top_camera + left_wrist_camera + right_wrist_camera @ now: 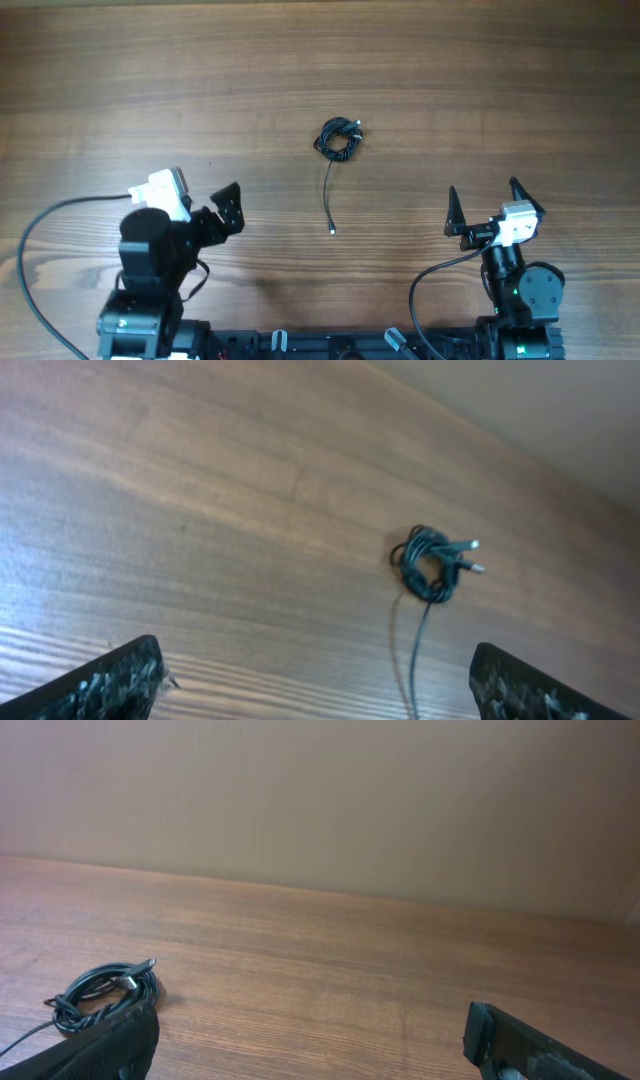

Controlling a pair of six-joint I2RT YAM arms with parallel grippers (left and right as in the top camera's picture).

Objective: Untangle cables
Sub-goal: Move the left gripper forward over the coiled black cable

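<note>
A small black cable [339,139] lies coiled in a tangled bundle at the table's middle, with one loose end trailing toward the front, ending in a small plug [332,231]. It also shows in the left wrist view [432,565] and at the lower left of the right wrist view [103,986]. My left gripper [226,205] is open and empty, front left of the cable. My right gripper [487,205] is open and empty, front right of it. Neither touches the cable.
The wooden table [150,80] stretches all around the cable. A beige wall [320,800] stands behind the far edge. Each arm's own black lead [30,250] loops near the front edge.
</note>
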